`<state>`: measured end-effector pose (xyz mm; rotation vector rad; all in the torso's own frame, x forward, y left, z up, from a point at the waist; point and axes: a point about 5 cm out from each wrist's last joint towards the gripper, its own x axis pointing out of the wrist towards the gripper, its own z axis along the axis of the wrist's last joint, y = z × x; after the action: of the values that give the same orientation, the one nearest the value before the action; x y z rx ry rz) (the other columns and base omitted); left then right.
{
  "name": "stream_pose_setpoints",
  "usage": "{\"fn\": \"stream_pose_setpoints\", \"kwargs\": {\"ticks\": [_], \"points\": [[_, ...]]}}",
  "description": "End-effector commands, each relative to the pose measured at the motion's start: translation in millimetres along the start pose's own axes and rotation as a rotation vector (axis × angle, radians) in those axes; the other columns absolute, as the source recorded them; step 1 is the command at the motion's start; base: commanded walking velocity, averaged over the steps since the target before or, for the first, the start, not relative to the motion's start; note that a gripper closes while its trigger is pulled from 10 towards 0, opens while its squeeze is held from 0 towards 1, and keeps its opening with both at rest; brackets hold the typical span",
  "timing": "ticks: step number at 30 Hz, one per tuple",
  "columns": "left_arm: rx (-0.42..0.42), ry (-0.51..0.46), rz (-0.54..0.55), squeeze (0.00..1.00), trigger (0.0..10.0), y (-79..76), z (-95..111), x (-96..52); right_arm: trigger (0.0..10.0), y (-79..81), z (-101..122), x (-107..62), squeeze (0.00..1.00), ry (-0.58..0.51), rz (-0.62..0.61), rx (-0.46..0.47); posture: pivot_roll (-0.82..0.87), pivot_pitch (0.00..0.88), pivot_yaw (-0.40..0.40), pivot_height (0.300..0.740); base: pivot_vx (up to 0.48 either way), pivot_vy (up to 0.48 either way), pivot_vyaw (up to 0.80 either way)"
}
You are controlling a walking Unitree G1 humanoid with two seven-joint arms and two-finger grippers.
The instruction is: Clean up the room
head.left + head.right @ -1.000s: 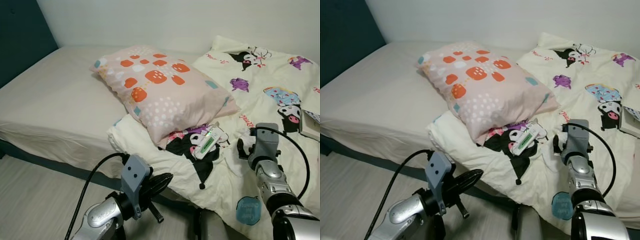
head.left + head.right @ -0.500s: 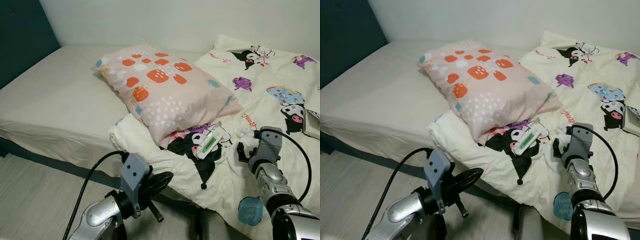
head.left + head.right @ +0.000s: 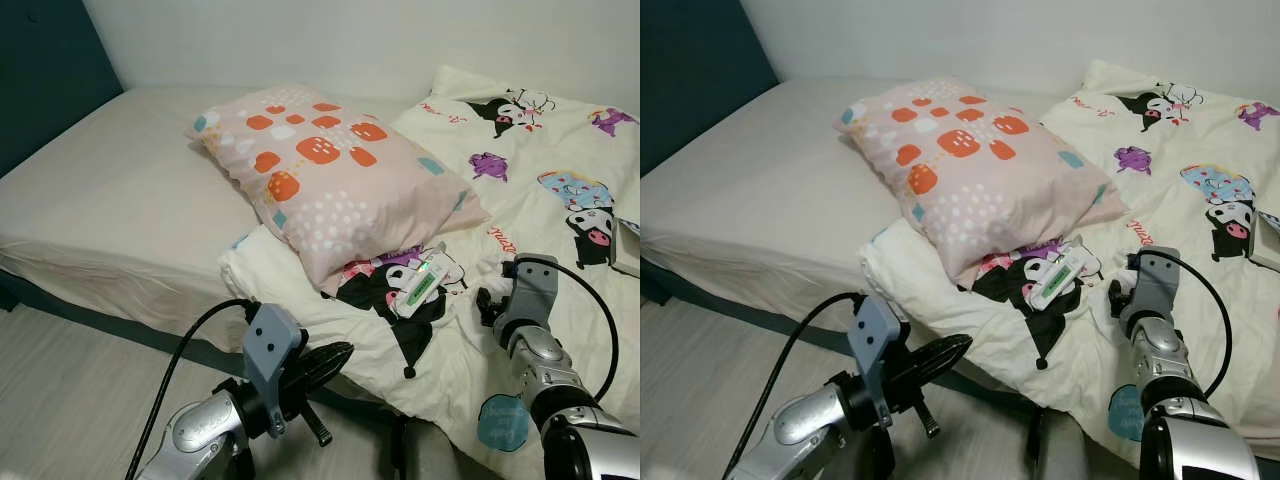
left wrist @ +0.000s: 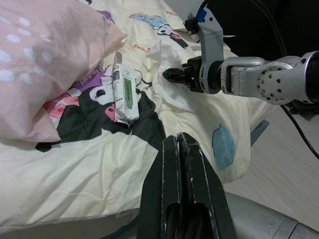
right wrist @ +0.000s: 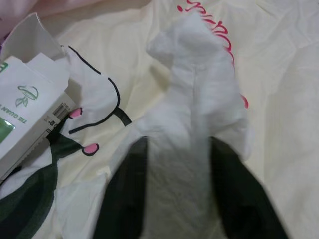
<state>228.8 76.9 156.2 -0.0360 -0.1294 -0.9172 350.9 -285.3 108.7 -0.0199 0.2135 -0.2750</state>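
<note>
1. Left eye view first: a bed (image 3: 110,200) with a cream sheet takes up most of the frame, and a cartoon-print comforter (image 3: 540,170) covers everything from about 2 o'clock down to 5 o'clock.

2. A pink pillow (image 3: 330,180) with orange and white spots lies tilted near the middle, its lower corner resting on the folded edge of the comforter.

3. At the pillow's 5 o'clock, just off its edge, there's a small white-and-green box (image 3: 420,287) lying flat on the black cartoon character print. Its end flap is open in the right wrist view (image 5: 30,112).

4. The right gripper (image 4: 169,75) is down on the comforter at the box's 3 o'clock, near it but not touching it. In the right wrist view its two black fingers (image 5: 124,199) are open on either side of a crumpled white tissue (image 5: 199,114), which bulges out between them and sticks up past the tips.

5. The left gripper (image 3: 335,352) hangs low at 6 o'clock, off the edge of the mattress above the floor (image 3: 70,400). In the left wrist view its fingers (image 4: 192,174) are pressed together with nothing between them, pointing toward the box.

6. A light blue patch (image 3: 500,420) shows on the comforter at about 5 o'clock, beside the right arm.
</note>
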Motion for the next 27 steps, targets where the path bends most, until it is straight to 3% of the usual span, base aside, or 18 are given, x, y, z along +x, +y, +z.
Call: {"fn": "stream_pose_setpoints", "kwargs": {"ticks": [1, 12, 17, 22, 27], "points": [[-0.005, 0.021, -0.016, 0.0, 10.0, -1.9, -1.9, -2.5, 0.0, 4.2, -7.2, -0.8, 0.0, 0.038, 0.009, -0.007, 0.06, 0.263, 0.054, 0.567, 0.0, 0.0, 0.0], [0.004, 0.037, -0.023, 0.0, 10.0, -0.6, -4.0, -1.3, 0.0, 2.3, -5.1, -0.3, 0.0, 0.034, 0.003, -0.015, 0.05, 0.249, 0.056, 0.567, 0.0, 0.0, 0.0], [0.008, 0.035, -0.01, 0.0, 10.0, 2.0, -4.5, -0.4, 0.0, 9.9, 2.1, 2.0, 0.0, 0.007, 0.025, 0.013, 0.04, 0.233, 0.05, 0.567, 0.0, 0.0, 0.0], [-0.01, 0.004, 0.145, 0.0, 10.0, 20.3, -5.5, 0.1, 0.0, 43.1, 18.2, 4.9, 0.0, -0.075, 0.139, 0.084, 0.01, 0.198, 0.029, 0.567, 0.0, 0.0, 0.0], [-0.036, -0.034, 0.191, 0.0, 10.0, 26.5, -2.2, -1.6, 0.0, 68.4, 24.7, 2.0, 0.0, -0.135, 0.22, 0.115, -0.02, 0.168, 0.01, 0.567, 0.0, 0.0, 0.0]]}}
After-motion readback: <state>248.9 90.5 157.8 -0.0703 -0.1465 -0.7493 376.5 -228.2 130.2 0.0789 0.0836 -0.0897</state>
